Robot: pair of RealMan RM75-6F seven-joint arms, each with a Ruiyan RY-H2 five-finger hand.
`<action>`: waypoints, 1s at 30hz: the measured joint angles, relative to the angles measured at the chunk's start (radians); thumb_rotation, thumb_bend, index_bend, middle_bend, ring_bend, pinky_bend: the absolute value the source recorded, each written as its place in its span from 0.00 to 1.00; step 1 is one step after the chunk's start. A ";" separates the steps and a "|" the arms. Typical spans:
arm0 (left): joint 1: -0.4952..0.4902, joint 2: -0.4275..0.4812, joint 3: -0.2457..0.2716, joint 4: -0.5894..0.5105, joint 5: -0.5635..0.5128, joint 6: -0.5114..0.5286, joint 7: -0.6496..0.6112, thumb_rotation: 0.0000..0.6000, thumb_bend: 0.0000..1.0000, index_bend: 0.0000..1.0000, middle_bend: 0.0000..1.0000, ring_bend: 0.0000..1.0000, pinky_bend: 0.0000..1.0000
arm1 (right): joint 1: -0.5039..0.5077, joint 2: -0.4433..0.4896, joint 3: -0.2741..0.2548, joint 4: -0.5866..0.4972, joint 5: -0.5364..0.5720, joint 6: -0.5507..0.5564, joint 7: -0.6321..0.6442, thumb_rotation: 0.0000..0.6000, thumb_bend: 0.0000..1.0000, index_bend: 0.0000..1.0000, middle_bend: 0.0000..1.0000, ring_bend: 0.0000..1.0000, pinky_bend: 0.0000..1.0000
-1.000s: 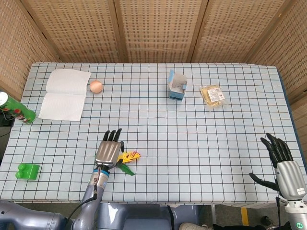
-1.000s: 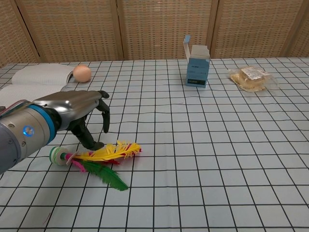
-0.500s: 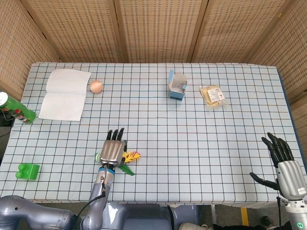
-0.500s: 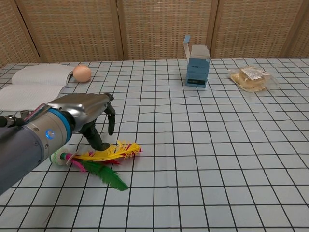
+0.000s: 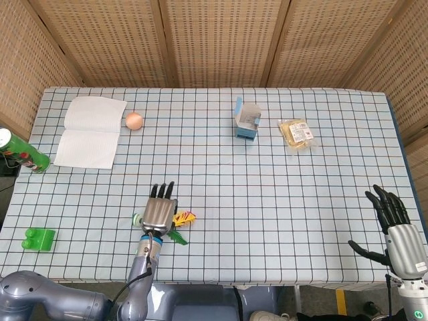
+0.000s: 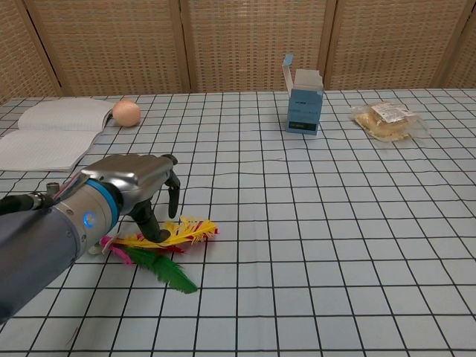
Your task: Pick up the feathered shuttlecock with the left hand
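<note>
The feathered shuttlecock (image 5: 180,219) lies on the checked cloth near the front edge, its yellow, pink and green feathers (image 6: 168,239) fanned to the right. My left hand (image 5: 159,210) hovers palm down right over its base end, fingers arched and apart. In the chest view the left hand (image 6: 132,183) hides the base, and one fingertip (image 6: 161,236) comes down beside the yellow feathers. Nothing is lifted. My right hand (image 5: 398,235) hangs off the table's front right corner with its fingers spread and empty; the chest view does not show it.
An open notebook (image 5: 90,132) and an egg (image 5: 134,120) lie at the back left. A blue carton (image 5: 247,120) and a snack packet (image 5: 295,132) are at the back centre-right. A green can (image 5: 23,152) and a green brick (image 5: 39,239) sit at the left edge.
My left hand has slid right and closer over the shuttlecock, now covering its base in the chest view. The shuttlecock has stayed put, and the right hand is unmoved.
</note>
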 measured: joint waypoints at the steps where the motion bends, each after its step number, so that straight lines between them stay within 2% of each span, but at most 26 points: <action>1: -0.001 -0.003 0.002 0.002 0.000 0.000 -0.001 1.00 0.30 0.51 0.00 0.00 0.00 | 0.000 0.000 0.000 0.000 -0.001 0.000 0.001 1.00 0.04 0.02 0.00 0.00 0.07; 30: -0.028 -0.057 0.015 0.053 -0.029 0.007 0.013 1.00 0.30 0.50 0.00 0.00 0.00 | 0.001 -0.005 -0.001 0.005 -0.005 0.003 0.004 1.00 0.04 0.02 0.00 0.00 0.05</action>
